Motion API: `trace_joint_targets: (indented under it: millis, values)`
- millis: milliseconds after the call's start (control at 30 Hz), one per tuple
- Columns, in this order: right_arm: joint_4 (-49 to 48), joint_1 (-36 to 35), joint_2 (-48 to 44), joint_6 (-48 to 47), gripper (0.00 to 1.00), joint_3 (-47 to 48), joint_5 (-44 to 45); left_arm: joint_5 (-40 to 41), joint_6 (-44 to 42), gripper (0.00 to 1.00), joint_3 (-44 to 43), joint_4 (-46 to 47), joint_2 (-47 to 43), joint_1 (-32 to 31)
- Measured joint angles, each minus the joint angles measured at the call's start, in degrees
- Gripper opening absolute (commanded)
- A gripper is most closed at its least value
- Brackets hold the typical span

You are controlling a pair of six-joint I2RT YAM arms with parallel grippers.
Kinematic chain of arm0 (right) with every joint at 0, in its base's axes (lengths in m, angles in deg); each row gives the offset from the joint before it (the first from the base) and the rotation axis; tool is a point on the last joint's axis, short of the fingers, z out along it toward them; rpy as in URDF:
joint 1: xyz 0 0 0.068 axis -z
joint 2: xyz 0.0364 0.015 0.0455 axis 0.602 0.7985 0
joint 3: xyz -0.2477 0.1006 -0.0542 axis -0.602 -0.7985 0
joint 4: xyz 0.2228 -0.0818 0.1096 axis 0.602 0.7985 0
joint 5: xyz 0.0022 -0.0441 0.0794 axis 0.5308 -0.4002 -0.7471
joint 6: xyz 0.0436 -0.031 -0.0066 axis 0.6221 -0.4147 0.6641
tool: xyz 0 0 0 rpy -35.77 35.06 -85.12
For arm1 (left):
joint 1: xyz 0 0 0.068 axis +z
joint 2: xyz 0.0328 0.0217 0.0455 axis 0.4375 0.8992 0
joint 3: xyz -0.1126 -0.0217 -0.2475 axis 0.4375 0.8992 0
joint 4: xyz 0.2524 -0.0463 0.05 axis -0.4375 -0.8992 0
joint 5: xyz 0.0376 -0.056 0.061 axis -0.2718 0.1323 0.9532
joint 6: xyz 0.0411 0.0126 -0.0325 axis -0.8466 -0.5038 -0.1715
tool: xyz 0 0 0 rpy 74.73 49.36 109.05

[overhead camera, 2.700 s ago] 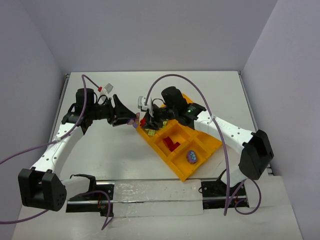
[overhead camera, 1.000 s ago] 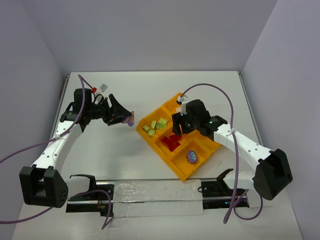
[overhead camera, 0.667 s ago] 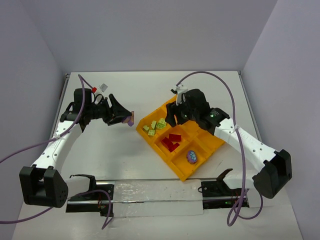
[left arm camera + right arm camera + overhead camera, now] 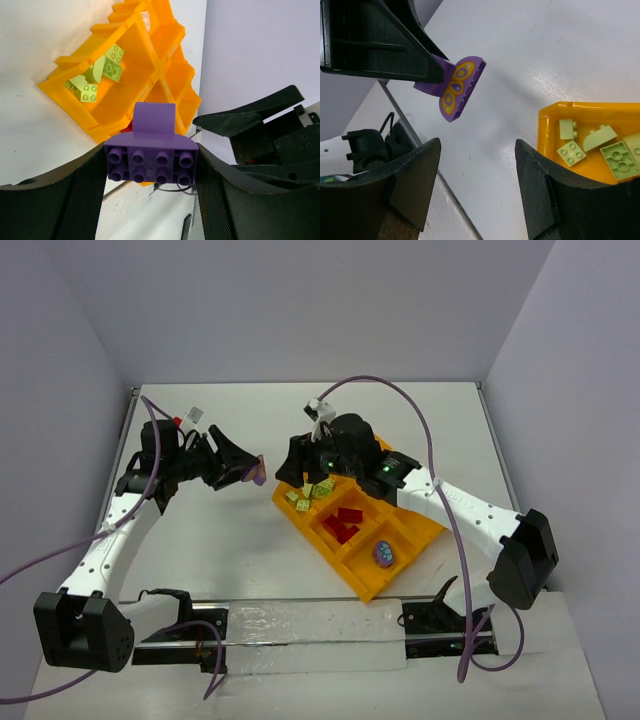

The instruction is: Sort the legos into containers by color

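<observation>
The orange-yellow tray (image 4: 405, 530) lies right of centre. Its left compartment holds yellow-green legos (image 4: 310, 492), the middle one red legos (image 4: 343, 523), a near one a purple lego (image 4: 383, 554). My left gripper (image 4: 255, 474) is shut on a purple lego (image 4: 151, 162) with a butterfly print (image 4: 456, 87), held above the table left of the tray. My right gripper (image 4: 290, 468) is open and empty, over the tray's left corner (image 4: 555, 112), facing the left gripper. The yellow-green legos also show in the right wrist view (image 4: 597, 145) and the left wrist view (image 4: 100, 72).
The tray (image 4: 150, 60) lies at an angle to the table edges. Purple cables loop over both arms. A clear strip (image 4: 300, 635) runs along the near edge between the arm bases.
My right gripper has let go of a red lego in the middle compartment, then swung left across the tray toward the left gripper. My left gripper keeps the purple lego and has barely moved.
</observation>
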State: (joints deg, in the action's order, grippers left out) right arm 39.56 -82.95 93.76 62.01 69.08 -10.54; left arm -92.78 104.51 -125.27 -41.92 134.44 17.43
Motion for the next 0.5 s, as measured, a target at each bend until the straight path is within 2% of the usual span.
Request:
trace_joint_targets:
  millis: [300,500]
  values:
    - [-2.9,-2.1,7.0,2.2,0.67,3.2,-2.5,2.0,1.8,0.00,0.1,1.4,-0.6,0.0]
    - [-3.1,-3.0,9.7,2.0,0.60,5.8,-3.2,2.2,1.9,0.00,0.1,1.6,-0.6,0.0]
